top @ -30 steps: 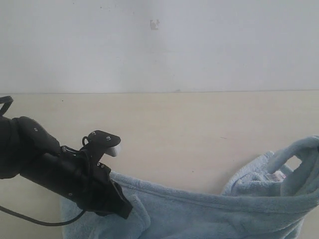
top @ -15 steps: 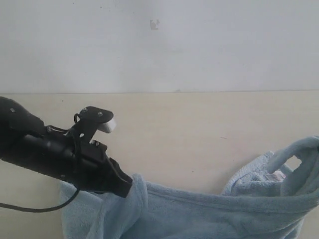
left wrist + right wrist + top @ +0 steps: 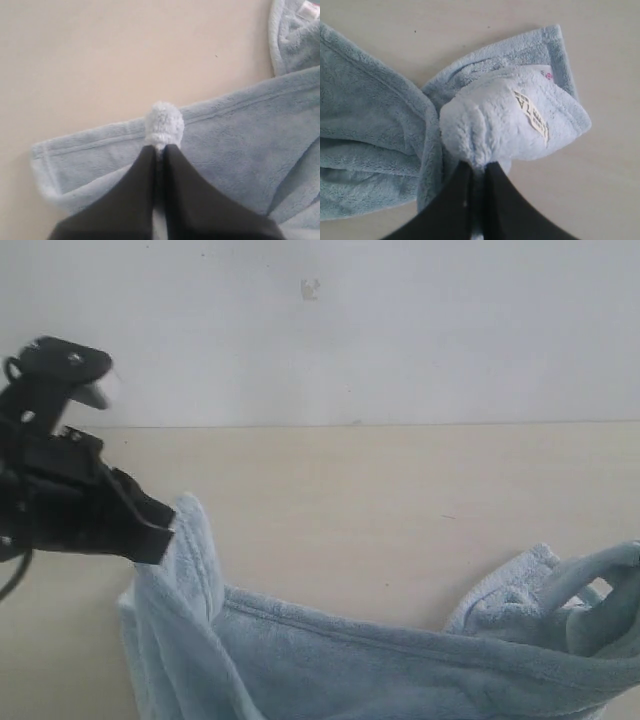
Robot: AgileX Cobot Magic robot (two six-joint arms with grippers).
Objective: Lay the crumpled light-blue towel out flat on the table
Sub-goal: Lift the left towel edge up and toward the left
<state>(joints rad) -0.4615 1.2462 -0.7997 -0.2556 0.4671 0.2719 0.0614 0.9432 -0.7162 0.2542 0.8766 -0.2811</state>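
Left gripper (image 3: 160, 146): black tapered jaws clenched on a tuft of towel (image 3: 380, 660) at the hemmed edge, with fluff bulging past the tips. Right gripper (image 3: 479, 165): jaws clamped on a bunched corner carrying a small white tag (image 3: 534, 116).

The towel's two held ends are raised and the span sags between them over the near part of the table (image 3: 400, 500). Whether the middle touches the table is cut off.

Step, as judged: lift-and-stretch, spreading not yet done. The next move likely calls for drawing the grippers apart to tension the edge, then lowering evenly without slipping.

Towel: pale blue terry, thick, limp, with a raised stitched hem. Table: smooth, matte, pale beige.
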